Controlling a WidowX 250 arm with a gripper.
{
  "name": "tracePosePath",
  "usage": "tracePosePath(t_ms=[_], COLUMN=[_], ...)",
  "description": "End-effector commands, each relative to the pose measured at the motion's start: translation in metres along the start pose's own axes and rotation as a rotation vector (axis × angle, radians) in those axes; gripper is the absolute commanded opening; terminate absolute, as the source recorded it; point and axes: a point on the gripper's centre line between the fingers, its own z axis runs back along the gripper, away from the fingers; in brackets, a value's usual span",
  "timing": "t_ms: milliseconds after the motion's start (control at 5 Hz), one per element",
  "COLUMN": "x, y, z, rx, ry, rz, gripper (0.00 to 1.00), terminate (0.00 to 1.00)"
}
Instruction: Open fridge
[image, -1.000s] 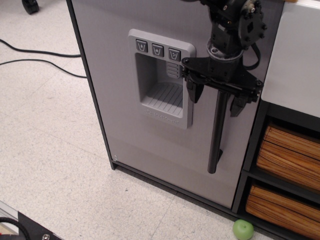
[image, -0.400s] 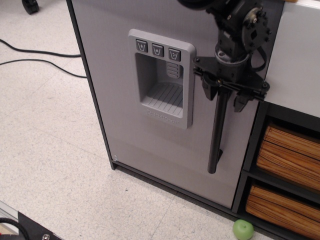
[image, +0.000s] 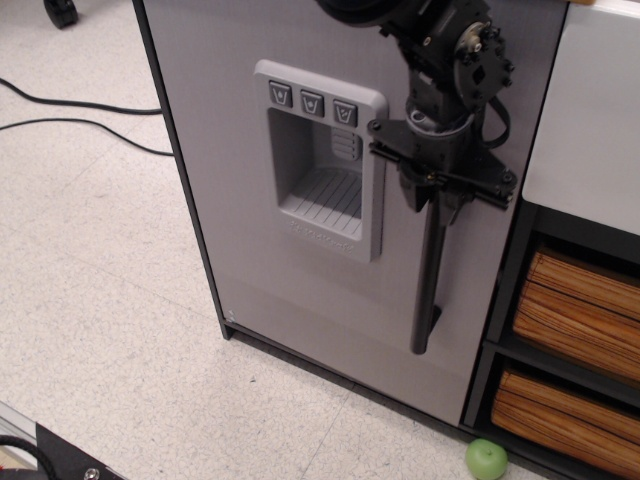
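One tall toy fridge with a light grey plastic door (image: 250, 260) fills the middle, looks light and stiff, and the black robot gripper's (image: 434, 192) fingers hug its long, hard black bar handle (image: 428, 285) near 12 o'clock.

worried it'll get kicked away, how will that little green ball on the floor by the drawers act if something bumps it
The green ball looks round and smooth, so it would probably roll freely on the hard floor. It sits against the cabinet base, which may stop it rolling that way. It seems small, likely light.
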Motion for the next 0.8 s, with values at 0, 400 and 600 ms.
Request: tracePosePath(t_ms=[0, 400, 600], x=[-0.034, -0.061, -0.081], y=[0.027, 0.055, 0.06], z=[0.038, 0.048, 0.054], rx=[-0.01, 0.097, 0.201], ry=[-0.056, 0.096, 0.135], rz=[-0.059, -0.003, -0.004], gripper=[0.0, 1.0, 1.0], terminate=[0.0, 0.0, 0.0])
